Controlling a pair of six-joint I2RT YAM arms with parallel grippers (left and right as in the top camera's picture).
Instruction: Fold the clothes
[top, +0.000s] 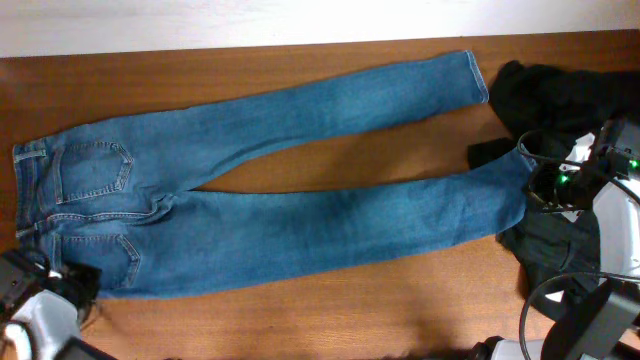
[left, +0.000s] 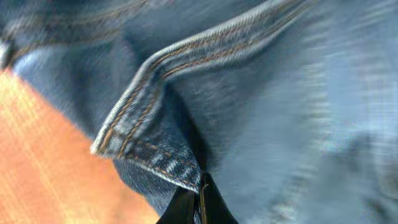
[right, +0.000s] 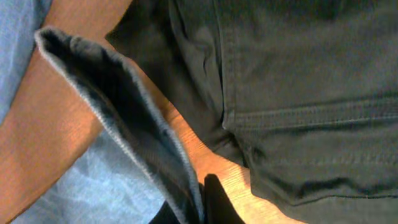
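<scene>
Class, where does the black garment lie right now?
In the overhead view, the black garment lies at the right end of the table, beside the leg hems of the jeans.

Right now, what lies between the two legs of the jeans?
Only bare wooden table: a wedge of it shows between the legs of the jeans, narrowing toward the crotch. The overhead view shows this; nothing rests on that stretch.

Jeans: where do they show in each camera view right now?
Overhead: jeans spread flat across the middle, waistband at left.
Left wrist: jeans fill the frame, an edge pinched by the left hand.
Right wrist: jeans cuff at left, pinched by the right hand.
Shared landmark: the brown wooden table, left in both wrist views.
</scene>
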